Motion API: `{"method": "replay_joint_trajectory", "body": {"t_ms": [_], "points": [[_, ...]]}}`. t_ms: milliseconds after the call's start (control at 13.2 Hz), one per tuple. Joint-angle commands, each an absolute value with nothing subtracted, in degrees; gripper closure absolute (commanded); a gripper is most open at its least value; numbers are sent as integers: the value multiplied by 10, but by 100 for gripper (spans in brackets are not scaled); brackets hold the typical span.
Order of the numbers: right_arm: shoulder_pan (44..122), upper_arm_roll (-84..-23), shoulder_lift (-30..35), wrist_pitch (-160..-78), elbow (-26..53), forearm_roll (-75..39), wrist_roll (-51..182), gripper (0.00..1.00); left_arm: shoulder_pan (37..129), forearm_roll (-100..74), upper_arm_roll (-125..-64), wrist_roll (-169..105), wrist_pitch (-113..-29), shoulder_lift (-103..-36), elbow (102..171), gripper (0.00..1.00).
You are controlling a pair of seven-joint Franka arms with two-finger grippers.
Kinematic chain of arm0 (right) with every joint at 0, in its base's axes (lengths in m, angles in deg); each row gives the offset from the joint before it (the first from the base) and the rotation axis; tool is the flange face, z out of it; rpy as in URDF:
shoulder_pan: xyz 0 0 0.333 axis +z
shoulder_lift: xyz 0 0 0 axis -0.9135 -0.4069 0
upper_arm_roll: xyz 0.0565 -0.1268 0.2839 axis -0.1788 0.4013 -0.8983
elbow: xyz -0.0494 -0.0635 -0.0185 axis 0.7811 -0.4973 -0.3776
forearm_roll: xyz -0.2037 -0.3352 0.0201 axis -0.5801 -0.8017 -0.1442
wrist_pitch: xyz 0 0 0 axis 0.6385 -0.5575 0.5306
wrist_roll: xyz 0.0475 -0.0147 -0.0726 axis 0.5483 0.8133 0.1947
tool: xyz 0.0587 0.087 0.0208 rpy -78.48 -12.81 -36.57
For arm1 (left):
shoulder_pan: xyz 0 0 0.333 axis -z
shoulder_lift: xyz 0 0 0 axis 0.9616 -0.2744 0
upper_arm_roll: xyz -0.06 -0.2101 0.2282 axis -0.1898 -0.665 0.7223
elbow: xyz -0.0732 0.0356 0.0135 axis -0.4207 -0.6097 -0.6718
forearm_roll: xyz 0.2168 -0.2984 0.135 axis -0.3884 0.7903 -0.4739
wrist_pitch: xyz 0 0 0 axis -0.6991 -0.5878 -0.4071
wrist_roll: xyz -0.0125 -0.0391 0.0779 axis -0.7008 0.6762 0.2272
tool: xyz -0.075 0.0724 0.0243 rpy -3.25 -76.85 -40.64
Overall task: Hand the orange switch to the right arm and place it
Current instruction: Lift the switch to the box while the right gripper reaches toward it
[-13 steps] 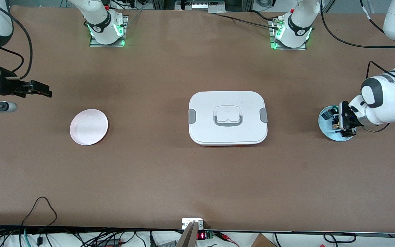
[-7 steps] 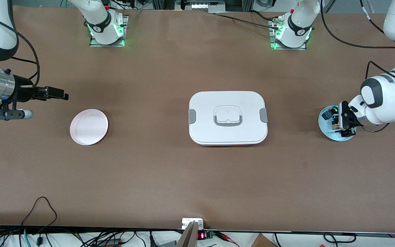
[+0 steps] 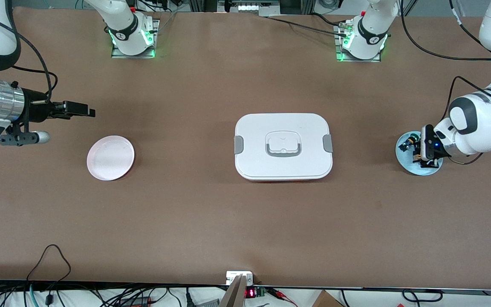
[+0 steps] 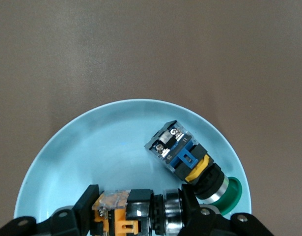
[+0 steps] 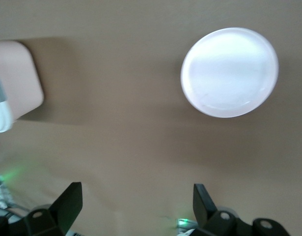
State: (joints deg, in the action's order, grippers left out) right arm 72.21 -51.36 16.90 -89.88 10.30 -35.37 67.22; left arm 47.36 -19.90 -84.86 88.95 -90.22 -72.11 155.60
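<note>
1. The left gripper (image 4: 136, 216) is down in the blue plate (image 4: 72, 157), jaws clamped on the orange switch (image 4: 128, 214), beside the green-capped switch (image 4: 190, 164).
2. The right gripper (image 3: 84, 111), jaws apart, hangs over the counter (image 3: 194, 221) near the pink plate (image 3: 110, 157).

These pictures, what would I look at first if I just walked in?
Probably the big white rectangular box with grey latches in the middle of the brown table. Next, the left gripper down in the light blue round plate at the left arm's end, its fingers around the orange switch, beside a blue switch with a green cap.
</note>
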Motion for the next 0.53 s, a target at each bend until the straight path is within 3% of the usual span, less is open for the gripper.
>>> {"method": "replay_joint_trajectory", "body": {"t_ms": [0, 152, 227, 303, 455], "points": [[730, -514, 169, -880, 100, -283, 672, 0, 461, -182, -859, 916, -912, -735, 1550, 38], [730, -514, 153, -879, 99, -221, 665, 0, 461, -181, -859, 916, -912, -735, 1550, 38], [729, -515, 146, -879, 99, -192, 665, 0, 461, -181, -859, 918, -912, -735, 1550, 50], [729, -515, 139, -879, 99, -169, 664, 0, 461, -181, -859, 918, -911, -734, 1549, 76], [734, -515, 131, -879, 99, -139, 663, 0, 463, -181, -859, 919, -901, -731, 1538, 100]]}}
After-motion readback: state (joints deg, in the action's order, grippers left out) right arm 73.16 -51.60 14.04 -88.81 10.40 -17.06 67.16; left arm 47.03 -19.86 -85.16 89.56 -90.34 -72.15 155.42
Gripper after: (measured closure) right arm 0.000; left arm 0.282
